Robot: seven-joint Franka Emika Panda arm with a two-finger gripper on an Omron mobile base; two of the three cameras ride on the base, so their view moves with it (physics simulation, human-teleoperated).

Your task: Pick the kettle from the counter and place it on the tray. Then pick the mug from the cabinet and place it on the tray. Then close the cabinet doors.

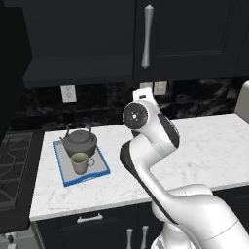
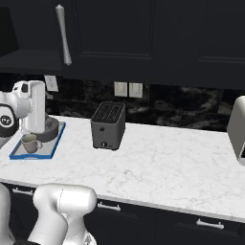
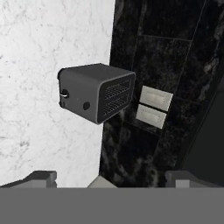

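The white arm (image 1: 160, 160) rises from the lower right of the left base view, folds at a dark-jointed elbow near frame centre, and ends in a round wrist cap. In the right base view the hand (image 2: 29, 107) stands upright at the left edge. The gripper (image 3: 111, 177) (jaws spread wide, nothing between them) shows its fingertips (image 3: 41, 177) at the bottom of the hand view.

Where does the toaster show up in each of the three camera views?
Left base view: I can't find the toaster there.
Right base view: the toaster stands left of centre on the counter, by the dark backsplash.
Hand view: the toaster sits centre-left, rolled onto its side by the camera's tilt.
Shared landmark: the pair of wall switch plates just beyond the toaster.
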